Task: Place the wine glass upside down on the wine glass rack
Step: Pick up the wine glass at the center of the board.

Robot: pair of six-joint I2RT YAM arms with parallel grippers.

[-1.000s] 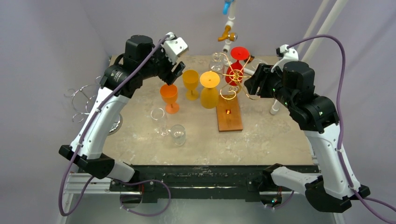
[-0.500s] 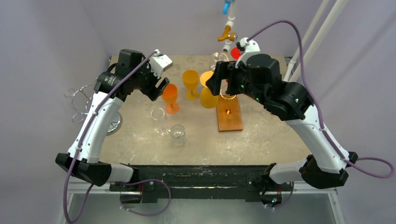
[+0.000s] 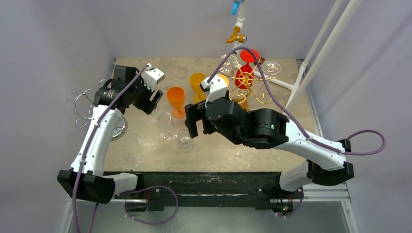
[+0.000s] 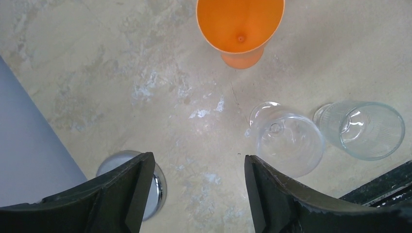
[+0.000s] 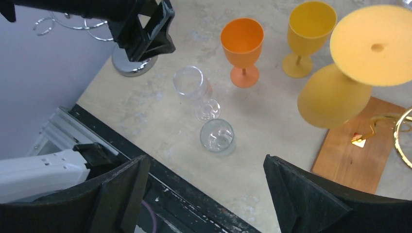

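The table was a mottled beige, stone-like slab with pale scuffs. On its near-left part stood a thin-walled clear wine glass with a rounded bowl and a disc foot. Just to its near right was a second clear glass, which looked shorter. Farther back were an opaque matte orange goblet and a yellow goblet, both tapering to short stems. An inverted yellow glass sat foot-up over a flat rectangular wooden base; what carried it could not be told. At the far right the gold wire rack curled in thin spirals, with a red glass foot-up among its loops. A polished chrome stand stood at the left edge. The left gripper, with matte black fingers, stood moderately open and empty over bare table between the chrome stand and the clear wine glass. The right gripper gaped wide and empty above the two clear glasses, touching neither. Both clear glasses stood upright with mouths up and long axes vertical, well apart from the rack.
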